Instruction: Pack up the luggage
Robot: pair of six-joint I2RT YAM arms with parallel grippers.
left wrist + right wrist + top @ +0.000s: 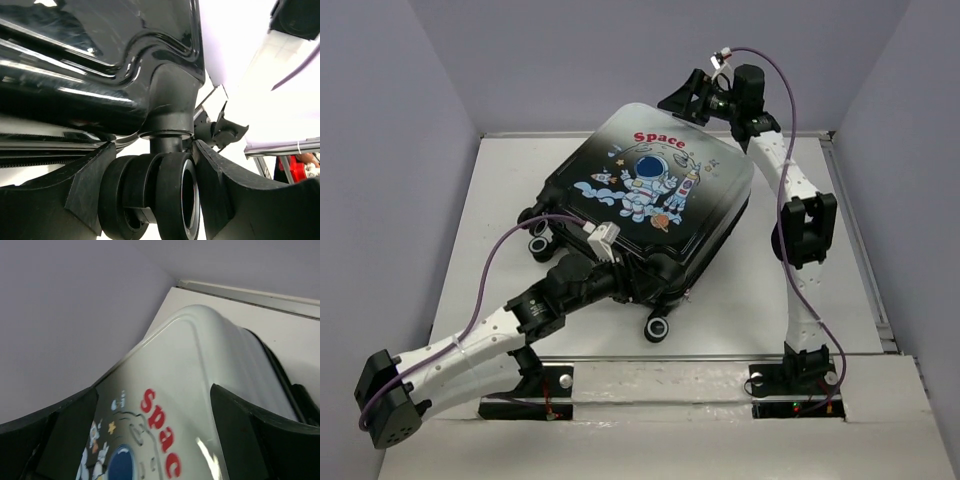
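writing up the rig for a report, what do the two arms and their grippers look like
Both arms have white tubular links, the left arm and the right arm alike, joined by black joints. A purple cable loops along each. The left gripper and right gripper have broad matt black fingers. A small white connector sits at the left wrist.

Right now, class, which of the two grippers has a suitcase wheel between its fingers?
The left gripper: its fingers clasp a black wheel at the luggage's dark end. The right gripper hangs open over the silver end, holding nothing.

Silver-black luggage (pixel 655 185), shut, astronaut print up
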